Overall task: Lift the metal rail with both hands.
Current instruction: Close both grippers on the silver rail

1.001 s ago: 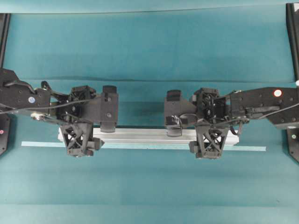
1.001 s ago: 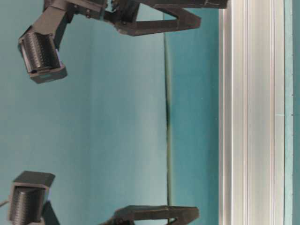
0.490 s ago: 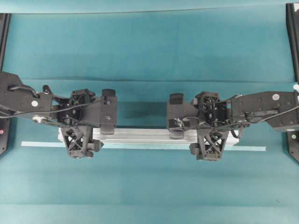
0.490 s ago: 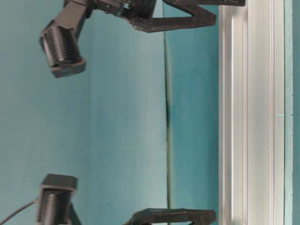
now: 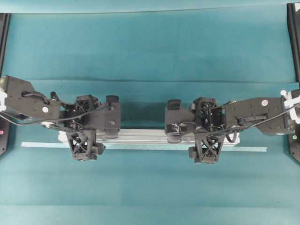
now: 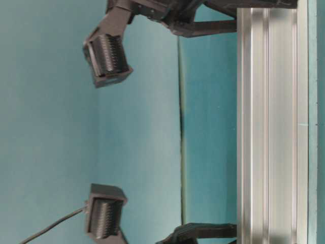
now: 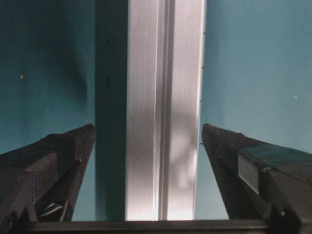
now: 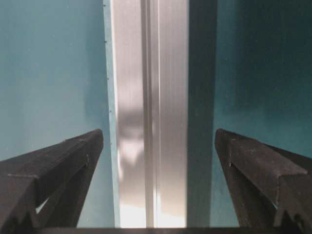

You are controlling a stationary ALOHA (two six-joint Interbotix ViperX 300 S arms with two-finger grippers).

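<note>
Left pincer [image 5: 83, 139] spread, metal rail [image 5: 145, 136] lying left-right

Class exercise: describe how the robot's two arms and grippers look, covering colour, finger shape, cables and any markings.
Both arms are matte black. The left gripper and right gripper have triangular fingers with open lattice bracing. Thin black cables loop along each arm. Small round dots mark the arm housings, white with one reddish on the right.

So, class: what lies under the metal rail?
The teal cloth is under the rail, and a thin pale strip pokes out along its near edge. How far the strip runs beneath is hidden by the rail and both open tools, left and right.
</note>
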